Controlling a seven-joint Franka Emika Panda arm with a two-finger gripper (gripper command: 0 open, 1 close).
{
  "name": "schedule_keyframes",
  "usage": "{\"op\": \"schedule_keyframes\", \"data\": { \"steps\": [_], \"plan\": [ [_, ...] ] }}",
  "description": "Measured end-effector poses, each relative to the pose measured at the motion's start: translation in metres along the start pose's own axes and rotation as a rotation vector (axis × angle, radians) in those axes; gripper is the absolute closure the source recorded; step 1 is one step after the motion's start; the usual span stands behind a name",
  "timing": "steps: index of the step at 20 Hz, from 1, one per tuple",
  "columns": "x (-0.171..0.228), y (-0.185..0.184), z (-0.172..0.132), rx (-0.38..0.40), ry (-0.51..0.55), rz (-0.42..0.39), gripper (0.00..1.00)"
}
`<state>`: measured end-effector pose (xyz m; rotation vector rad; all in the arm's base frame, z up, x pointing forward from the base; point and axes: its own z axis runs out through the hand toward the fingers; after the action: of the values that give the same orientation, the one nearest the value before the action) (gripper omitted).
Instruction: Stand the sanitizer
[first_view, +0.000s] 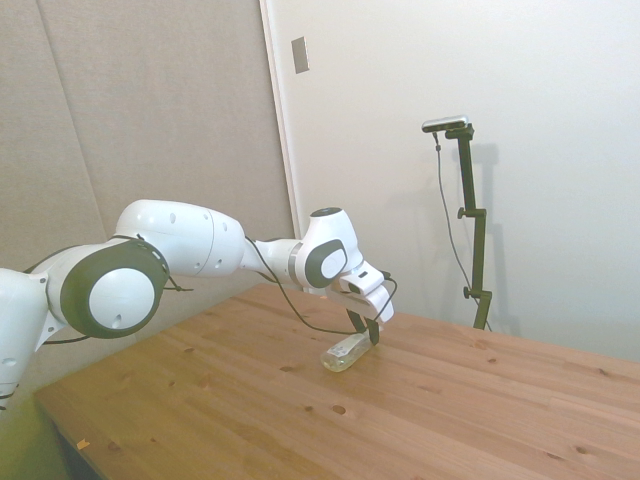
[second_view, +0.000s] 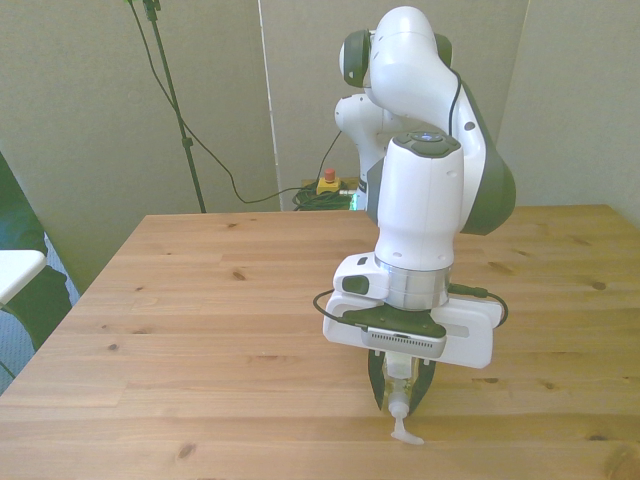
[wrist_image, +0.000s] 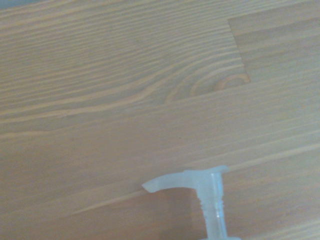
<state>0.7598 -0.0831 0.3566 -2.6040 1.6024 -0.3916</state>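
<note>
A: On the wooden table (first_view: 420, 400), the sanitizer (first_view: 346, 352) lies on its side, a small clear bottle of pale liquid. Its white pump top (second_view: 403, 428) points toward the table's near edge in the front view.

B: And the arm?

A: The white arm (first_view: 180, 245) reaches low over the table, its gripper (second_view: 403, 392) lowered onto the bottle. The dark fingers (second_view: 380, 388) stand on either side of the bottle, near its neck end.

B: Are they clamped on it?

A: They flank it closely in the front view, with the bottle's clear body showing between them. Whether they are pressing it or only bracketing it cannot be told from these pictures.

B: What does the wrist view add?

A: Only the pump top (wrist_image: 200, 185) and narrow neck (wrist_image: 216, 220), seen close over the wood grain, the spout turned sideways. The bottle's base end rests on the table in the side view, pointing away from the gripper.
</note>
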Motion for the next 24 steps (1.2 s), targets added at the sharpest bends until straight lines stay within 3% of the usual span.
{"op": "schedule_keyframes", "data": {
  "steps": [6,10,16,19,24],
  "plan": [
    [0.01,0.002,-0.007,-0.034,-0.036,0.05,1.0],
    [0.022,-0.006,-0.035,0.045,-0.01,0.119,1.0],
    [0.009,-0.013,-0.116,0.324,0.223,0.177,1.0],
    [-0.013,0.0,-0.116,0.396,0.365,0.193,1.0],
    [-0.017,0.03,-0.111,0.416,0.546,0.26,1.0]
  ]
}}
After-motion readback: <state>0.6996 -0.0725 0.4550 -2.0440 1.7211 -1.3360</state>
